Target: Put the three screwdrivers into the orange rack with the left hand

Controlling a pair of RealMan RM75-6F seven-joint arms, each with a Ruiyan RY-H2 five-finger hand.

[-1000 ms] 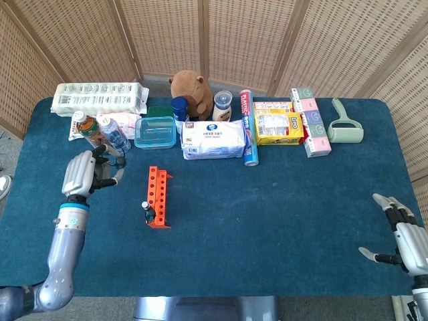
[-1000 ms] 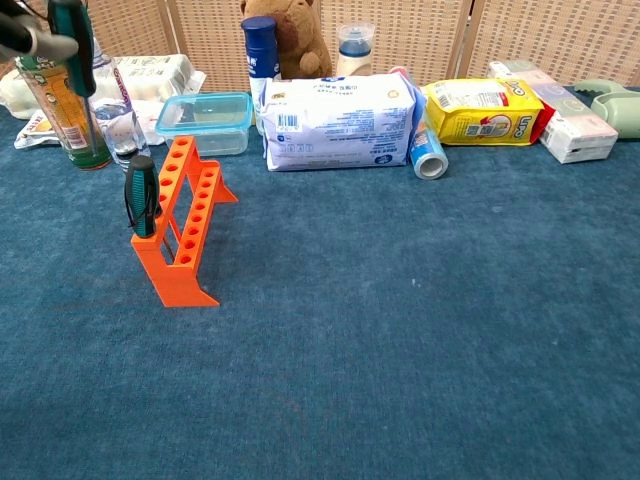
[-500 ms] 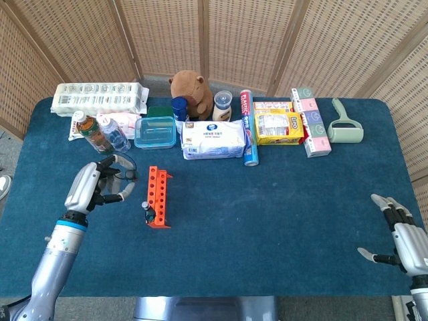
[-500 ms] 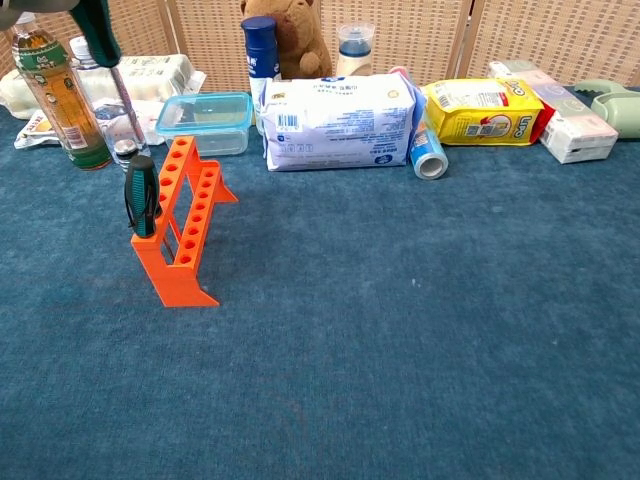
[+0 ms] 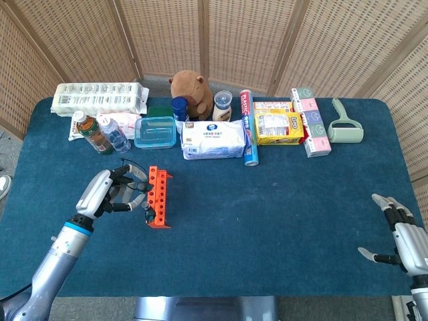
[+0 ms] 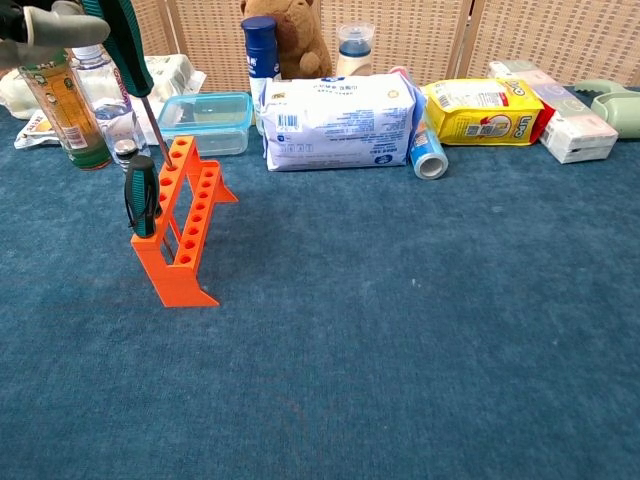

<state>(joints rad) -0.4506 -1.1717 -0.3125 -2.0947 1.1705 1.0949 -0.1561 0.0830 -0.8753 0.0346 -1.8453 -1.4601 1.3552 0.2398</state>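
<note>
The orange rack (image 5: 159, 196) (image 6: 186, 226) stands left of the table's middle, its holes in a row running away from me. One screwdriver (image 6: 140, 194) with a dark green and black handle stands upright in the rack's near end (image 5: 147, 211). My left hand (image 5: 109, 194) (image 6: 48, 22) holds a second green-handled screwdriver (image 6: 128, 50) just left of the rack. It is tilted, with its shaft tip at the rack's far end. I cannot make out a third screwdriver. My right hand (image 5: 401, 238) hovers with fingers spread and nothing in it at the table's near right corner.
Along the back stand an egg carton (image 5: 100, 97), two bottles (image 5: 85, 129), a clear blue box (image 6: 205, 120), a plush toy (image 5: 192, 92), a wipes pack (image 6: 338, 122), a yellow pack (image 6: 482, 110) and a lint roller (image 5: 345, 125).
My left hand has carried the screwdriver rightwards from near the bottles to the rack, and the shaft tip now sits at the rack's far end. The right hand has stayed put.
</note>
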